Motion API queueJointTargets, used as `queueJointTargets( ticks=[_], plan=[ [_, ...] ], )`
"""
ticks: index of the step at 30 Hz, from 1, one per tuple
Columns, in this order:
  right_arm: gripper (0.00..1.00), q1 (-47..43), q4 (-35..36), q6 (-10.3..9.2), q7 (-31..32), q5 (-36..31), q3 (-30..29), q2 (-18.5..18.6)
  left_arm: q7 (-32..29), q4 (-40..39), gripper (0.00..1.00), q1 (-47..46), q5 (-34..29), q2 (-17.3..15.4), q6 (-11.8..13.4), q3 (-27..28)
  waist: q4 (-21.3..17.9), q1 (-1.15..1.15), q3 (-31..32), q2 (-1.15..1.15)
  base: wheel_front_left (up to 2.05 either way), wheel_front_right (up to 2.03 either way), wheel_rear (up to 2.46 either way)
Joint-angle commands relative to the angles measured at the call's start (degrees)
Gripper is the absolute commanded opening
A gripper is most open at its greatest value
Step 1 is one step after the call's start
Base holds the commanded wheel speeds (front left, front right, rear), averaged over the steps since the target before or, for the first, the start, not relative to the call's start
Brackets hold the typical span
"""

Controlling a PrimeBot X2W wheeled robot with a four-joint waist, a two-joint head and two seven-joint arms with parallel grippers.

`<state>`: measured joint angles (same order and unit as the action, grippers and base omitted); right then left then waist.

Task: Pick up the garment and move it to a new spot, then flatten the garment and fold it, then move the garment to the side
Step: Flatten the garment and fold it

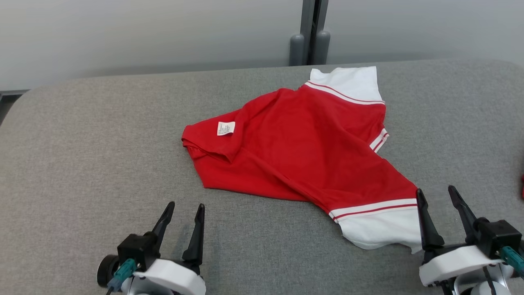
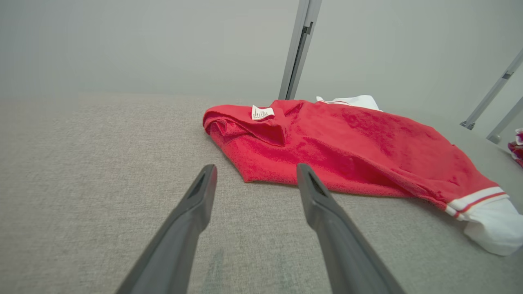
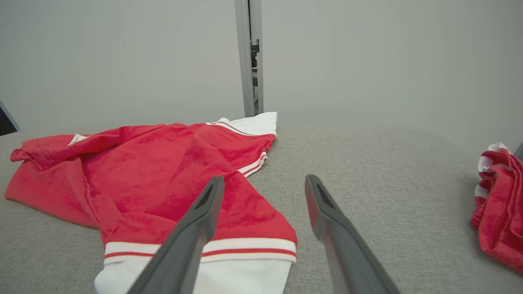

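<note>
The garment [image 1: 303,143] is a red shirt with white striped sleeve ends, lying crumpled on the grey padded table [image 1: 82,164]; it also appears in the left wrist view [image 2: 351,151] and the right wrist view [image 3: 155,171]. A white label [image 1: 226,128] faces up near its left end. My left gripper [image 1: 185,209] is open at the lower left, short of the garment's near edge [image 2: 256,170]. My right gripper [image 1: 436,192] is open at the lower right, beside the near white sleeve [image 1: 376,227], with nothing between its fingers [image 3: 264,181].
A second red and white cloth [image 3: 500,204] lies bunched at the table's right edge. A grey post [image 1: 309,32] stands behind the table against the pale wall. Bare grey table surface stretches to the left of the garment.
</note>
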<state>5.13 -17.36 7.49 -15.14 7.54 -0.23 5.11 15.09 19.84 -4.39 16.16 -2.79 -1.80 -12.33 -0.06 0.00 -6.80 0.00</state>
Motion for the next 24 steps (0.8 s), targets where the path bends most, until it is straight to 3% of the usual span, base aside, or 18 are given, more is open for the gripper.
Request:
queueJointTargets(
  ticks=[1,13,24],
  plan=[
    [1.00,0.64,0.56,0.01,0.03,-0.24,0.15,-0.16,0.08,-0.05,1.00,-1.45,-0.22,-0.23,-0.42,-0.26,-1.05,0.00,-1.60,0.00,0.00,0.00,0.00],
    [1.00,5.07,4.28,0.01,0.03,0.23,4.51,-1.55,0.08,4.54,1.00,-12.70,2.25,-0.24,-1.01,-3.72,-5.99,0.00,-8.87,0.00,0.00,0.00,0.00],
    [1.00,7.64,5.37,0.01,0.03,1.47,6.96,-2.07,0.08,11.94,1.00,-19.81,2.87,-0.24,2.05,-1.56,-9.07,0.00,-12.53,0.00,0.00,0.00,0.00]
  ],
)
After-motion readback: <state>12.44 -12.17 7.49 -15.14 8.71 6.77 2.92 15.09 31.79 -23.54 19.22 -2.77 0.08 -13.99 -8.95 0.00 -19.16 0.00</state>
